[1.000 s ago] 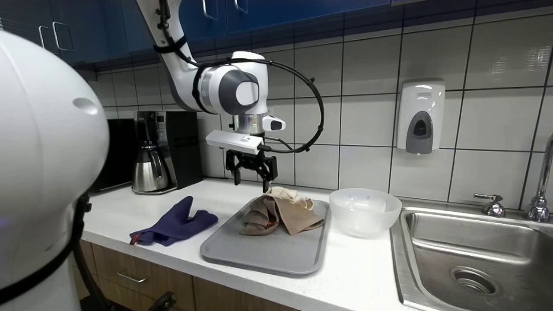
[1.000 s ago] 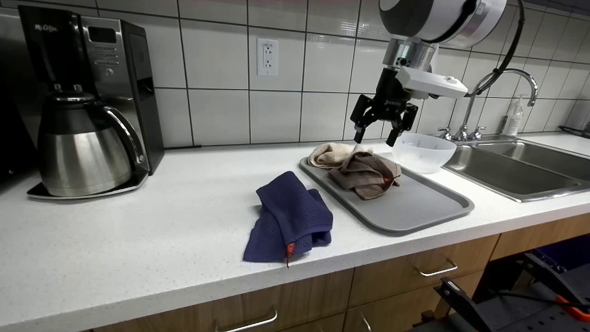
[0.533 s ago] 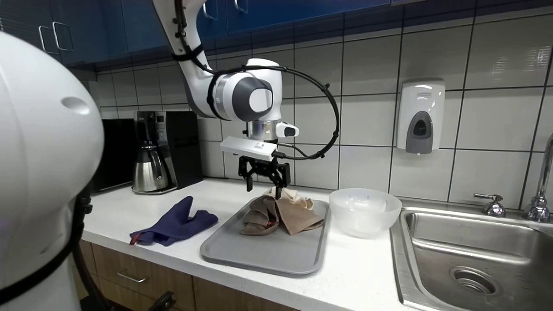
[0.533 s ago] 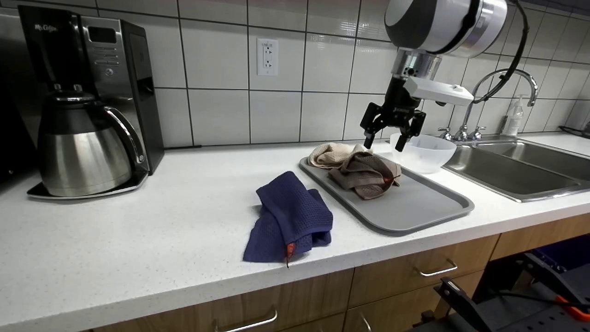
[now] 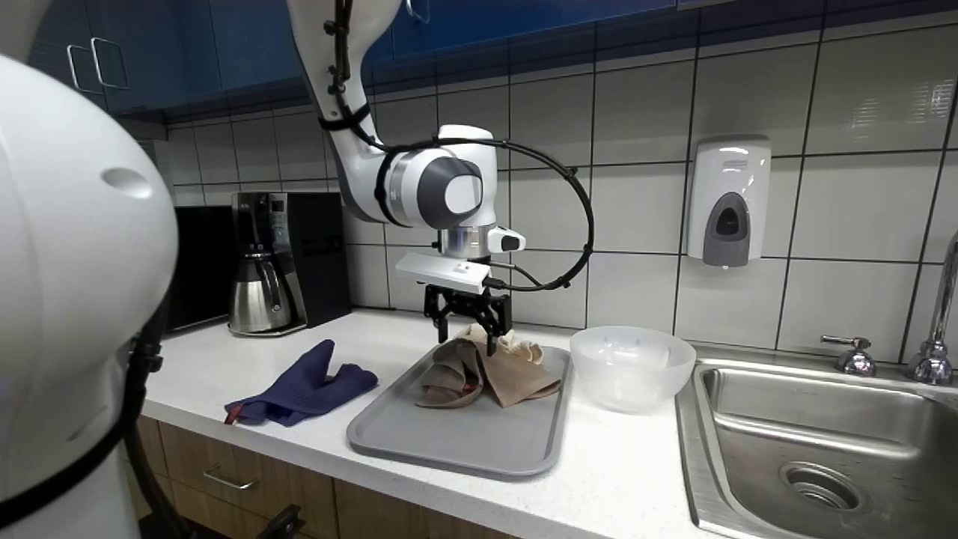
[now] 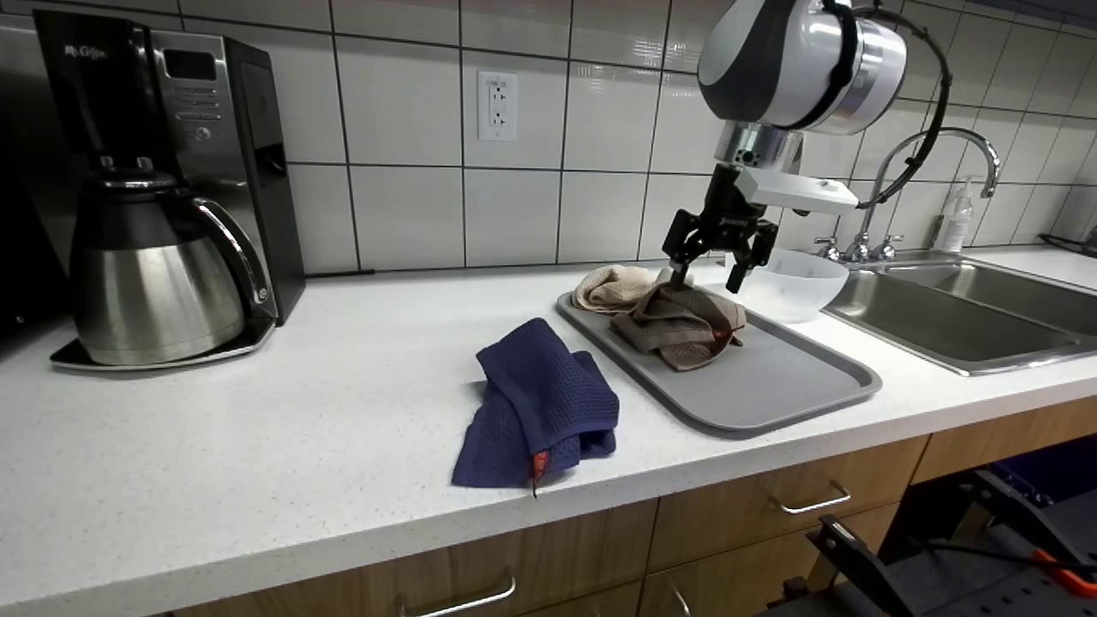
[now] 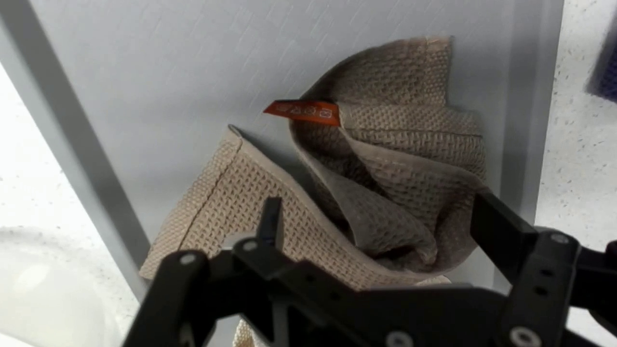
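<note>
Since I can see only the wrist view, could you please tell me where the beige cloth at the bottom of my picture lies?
Observer: The beige cloth lies bunched on the tray, between the brown cloth and the wall.
Operator: Thank you. And what of the navy cloth at my right edge?
Observer: It has a red tag, near the front edge of the counter.
Operator: Would you also say what is beyond the bowl?
Observer: A sink is set into the counter there, on the bowl's side away from the tray.
</note>
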Action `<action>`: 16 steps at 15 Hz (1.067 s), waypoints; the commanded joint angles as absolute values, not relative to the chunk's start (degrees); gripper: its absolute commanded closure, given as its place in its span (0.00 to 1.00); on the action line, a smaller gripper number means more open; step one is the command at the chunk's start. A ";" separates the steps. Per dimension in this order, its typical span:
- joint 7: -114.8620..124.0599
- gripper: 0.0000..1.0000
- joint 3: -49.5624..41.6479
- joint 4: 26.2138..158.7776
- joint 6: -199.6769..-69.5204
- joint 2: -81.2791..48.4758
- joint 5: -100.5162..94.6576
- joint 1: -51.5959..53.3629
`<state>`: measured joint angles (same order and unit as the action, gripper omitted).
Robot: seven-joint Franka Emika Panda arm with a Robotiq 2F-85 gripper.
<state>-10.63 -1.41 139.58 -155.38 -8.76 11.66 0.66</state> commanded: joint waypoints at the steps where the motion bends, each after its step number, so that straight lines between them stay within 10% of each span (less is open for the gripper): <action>1: -11.57 0.00 0.00 136.64 -155.74 -11.43 10.86 -0.81; 16: -10.60 0.00 0.67 133.13 -154.77 -14.63 9.42 -0.89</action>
